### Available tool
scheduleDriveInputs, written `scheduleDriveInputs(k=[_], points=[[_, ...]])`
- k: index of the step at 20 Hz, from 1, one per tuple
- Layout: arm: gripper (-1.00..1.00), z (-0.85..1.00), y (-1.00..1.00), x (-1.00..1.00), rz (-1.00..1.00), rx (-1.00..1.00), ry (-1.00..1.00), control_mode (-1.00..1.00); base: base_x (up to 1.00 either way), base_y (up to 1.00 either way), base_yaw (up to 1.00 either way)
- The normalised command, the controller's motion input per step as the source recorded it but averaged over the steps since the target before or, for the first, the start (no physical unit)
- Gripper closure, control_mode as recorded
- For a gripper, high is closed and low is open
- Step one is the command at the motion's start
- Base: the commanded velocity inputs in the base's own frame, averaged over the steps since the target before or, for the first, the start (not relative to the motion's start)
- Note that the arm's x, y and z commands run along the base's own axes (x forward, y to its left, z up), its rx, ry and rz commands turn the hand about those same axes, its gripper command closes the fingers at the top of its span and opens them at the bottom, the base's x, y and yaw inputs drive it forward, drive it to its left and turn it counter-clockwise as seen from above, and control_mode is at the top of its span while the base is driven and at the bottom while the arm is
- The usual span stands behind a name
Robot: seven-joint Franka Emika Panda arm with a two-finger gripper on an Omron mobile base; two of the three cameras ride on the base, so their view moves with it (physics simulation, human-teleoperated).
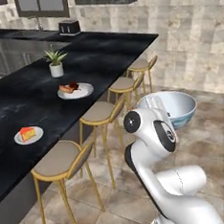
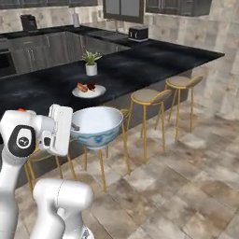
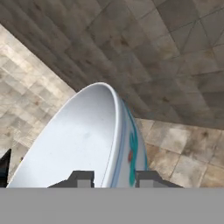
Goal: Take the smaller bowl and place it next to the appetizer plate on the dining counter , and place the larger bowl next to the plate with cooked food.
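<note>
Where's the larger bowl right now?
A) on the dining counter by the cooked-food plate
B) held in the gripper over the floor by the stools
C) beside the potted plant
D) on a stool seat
B: the gripper pinches the larger bowl by its rim, above the tiled floor, short of the dining counter.

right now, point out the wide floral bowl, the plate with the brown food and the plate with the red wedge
wide white floral ceramic bowl (image 2: 95,122), right base view, pale inside
round white plate with reddish-brown food (image 1: 84,91), left base view, bare rim
small white plate with red wedge (image 1: 19,139), left base view, rim

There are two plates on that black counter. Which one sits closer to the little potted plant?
The plate with cooked food, holding a reddish-brown heap, lies just in front of the potted plant. The appetizer plate, with its red wedge, sits farther along the dining counter.
</note>
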Motion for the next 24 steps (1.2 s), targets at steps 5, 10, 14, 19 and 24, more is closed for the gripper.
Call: scheduleDriveInputs(k=[5, 10, 14, 19, 24], points=[[1.0, 0.0, 0.0, 0.0, 0.0, 0.0, 0.0, 1.0, 0.65, -0.9, 0.56], [1.0, 0.0, 0.0, 0.0, 0.0, 0.0, 0.0, 1.0, 0.52, -0.96, 0.53], [1.0, 0.0, 0.0, 0.0, 0.0, 0.0, 0.0, 1.0, 0.49, -0.86, 0.53], [1.0, 0.0, 0.0, 0.0, 0.0, 0.0, 0.0, 1.0, 0.56, -0.65, 0.45], [1.0, 0.0, 0.0, 0.0, 0.0, 0.0, 0.0, 1.0, 0.62, -0.48, 0.39]])
